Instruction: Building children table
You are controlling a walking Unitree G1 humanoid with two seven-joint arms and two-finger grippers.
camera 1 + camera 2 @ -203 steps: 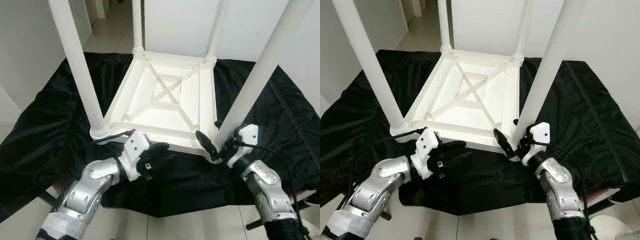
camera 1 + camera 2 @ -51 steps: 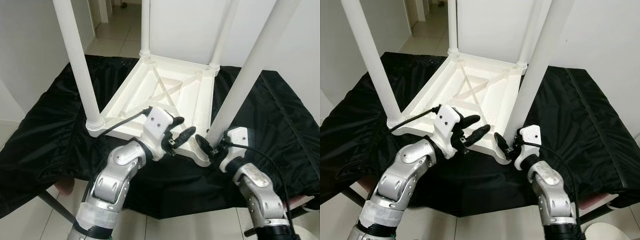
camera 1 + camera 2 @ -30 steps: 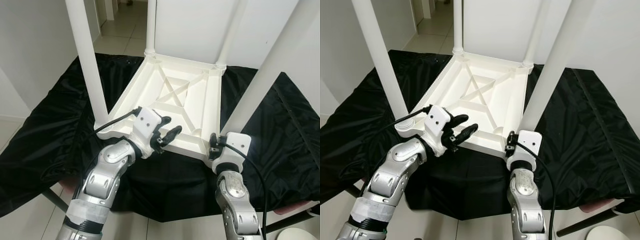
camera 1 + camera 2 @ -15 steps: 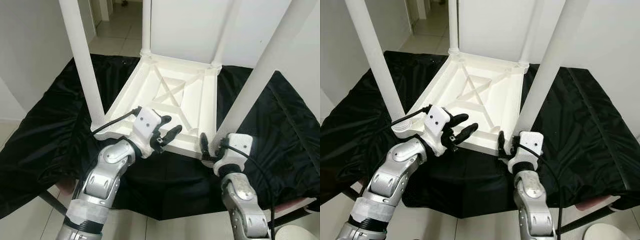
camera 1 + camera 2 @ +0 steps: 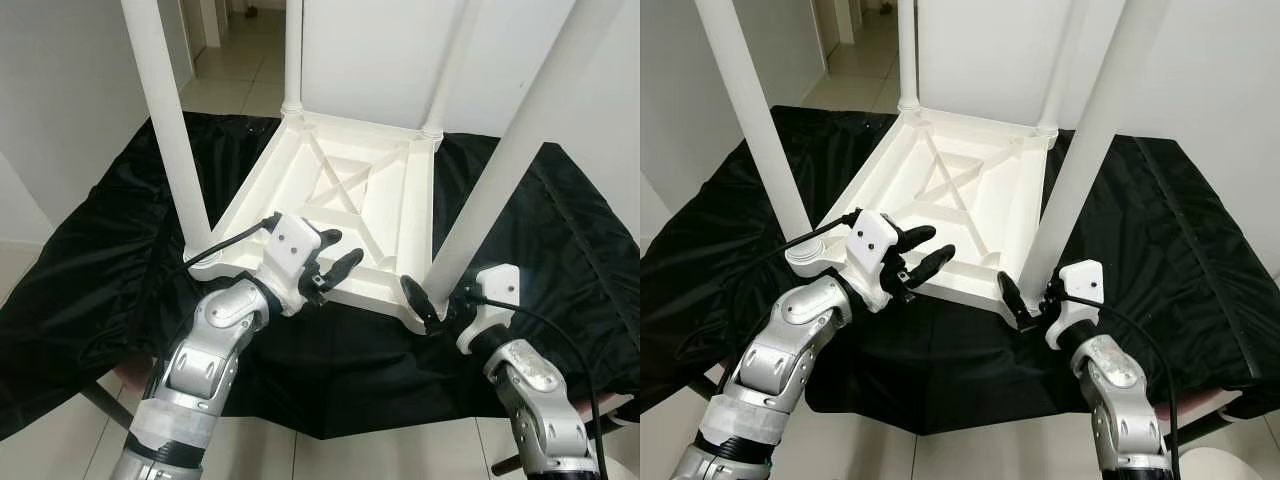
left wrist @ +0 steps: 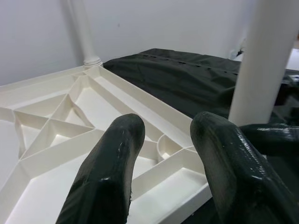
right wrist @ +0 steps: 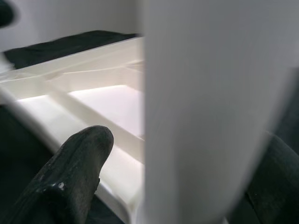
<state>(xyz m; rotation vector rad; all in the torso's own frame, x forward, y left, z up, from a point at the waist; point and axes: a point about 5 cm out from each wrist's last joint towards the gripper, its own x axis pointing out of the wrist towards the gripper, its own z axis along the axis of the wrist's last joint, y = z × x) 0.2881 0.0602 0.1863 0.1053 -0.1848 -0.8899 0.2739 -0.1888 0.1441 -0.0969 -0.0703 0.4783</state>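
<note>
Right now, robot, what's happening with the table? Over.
Right hand around near leg. Left hand open above upturned table. Four legs on. Nothing blocking.
</note>
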